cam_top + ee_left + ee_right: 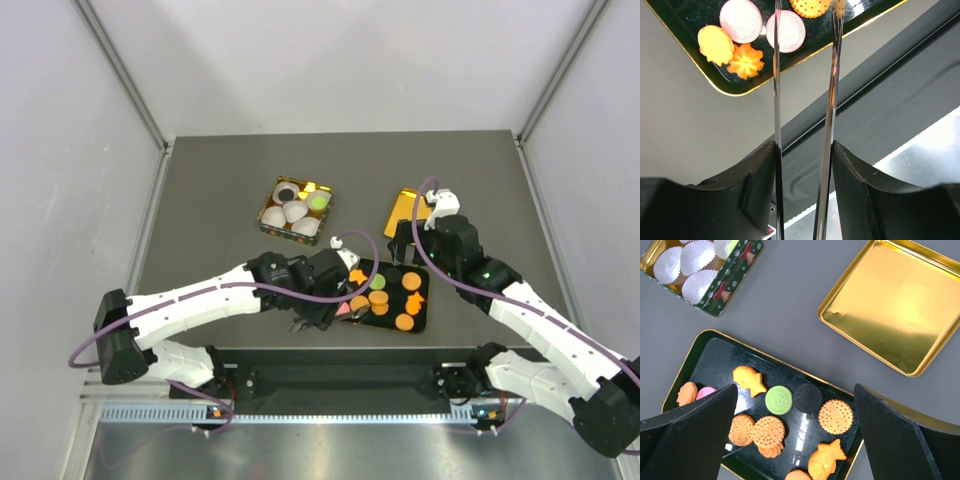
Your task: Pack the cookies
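Only 2 cookies (318,202) seem packed in the tin (268,222); the rest lie on the tray (715,360). Left gripper (804,150) clamps tongs (776,100); right gripper (795,390) gapes wide.

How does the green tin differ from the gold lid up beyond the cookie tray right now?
The green tin holds white paper cups; the gold lid holds nothing visible. The green tin's outer wall is dark green with Christmas figures; the gold lid shows only plain shiny gold. Both are square, shallow and lie flat on the table.
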Controlling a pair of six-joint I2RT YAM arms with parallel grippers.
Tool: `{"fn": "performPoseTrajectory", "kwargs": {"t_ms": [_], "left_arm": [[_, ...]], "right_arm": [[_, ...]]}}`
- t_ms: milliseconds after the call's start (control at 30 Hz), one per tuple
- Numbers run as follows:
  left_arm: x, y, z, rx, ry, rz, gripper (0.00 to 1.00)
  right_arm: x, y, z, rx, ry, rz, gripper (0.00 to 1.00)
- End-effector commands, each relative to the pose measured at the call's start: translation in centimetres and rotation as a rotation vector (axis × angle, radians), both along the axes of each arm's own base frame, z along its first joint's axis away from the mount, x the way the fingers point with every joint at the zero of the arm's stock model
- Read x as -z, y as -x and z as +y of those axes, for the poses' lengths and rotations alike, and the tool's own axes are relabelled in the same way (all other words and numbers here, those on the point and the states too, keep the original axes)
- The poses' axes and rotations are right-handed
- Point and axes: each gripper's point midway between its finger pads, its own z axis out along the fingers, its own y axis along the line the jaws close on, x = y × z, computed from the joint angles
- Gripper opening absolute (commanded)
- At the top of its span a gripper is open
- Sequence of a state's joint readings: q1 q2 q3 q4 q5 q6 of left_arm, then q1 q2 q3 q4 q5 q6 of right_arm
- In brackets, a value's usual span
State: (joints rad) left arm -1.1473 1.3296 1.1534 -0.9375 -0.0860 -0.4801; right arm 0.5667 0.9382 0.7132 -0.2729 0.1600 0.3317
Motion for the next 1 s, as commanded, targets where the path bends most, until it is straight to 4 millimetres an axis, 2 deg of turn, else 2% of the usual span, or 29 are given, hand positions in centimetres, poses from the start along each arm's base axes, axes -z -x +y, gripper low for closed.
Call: {"fn": "performPoseTrajectory", "kwargs": {"t_ms": [0,567,833,967], "left_arm": [[-1.4,-0.3,-1.2,0.027,0.039,-0.025,0.52],[-0.4,-0.8,-2.3,0.046,0.023,-0.030,0.52],[-1.1,-1.2,-1.9,0.033,0.018,-0.055,0.39],[-2.7,-2.0,-1.6,0.010,0.020,-0.104,0.37]], "right_arm": [[-1.1,-0.5,0.0,0.001,-0.003,-0.043,1.00],[-1.2,-0.5,0.0,0.001,-0.005,-0.045,1.00],[-1.2,-0.5,0.0,-0.002,-0.006,-0.046,1.00],[-1.2,-0.5,0.0,-0.001,-0.007,-0.046,0.99]]}}
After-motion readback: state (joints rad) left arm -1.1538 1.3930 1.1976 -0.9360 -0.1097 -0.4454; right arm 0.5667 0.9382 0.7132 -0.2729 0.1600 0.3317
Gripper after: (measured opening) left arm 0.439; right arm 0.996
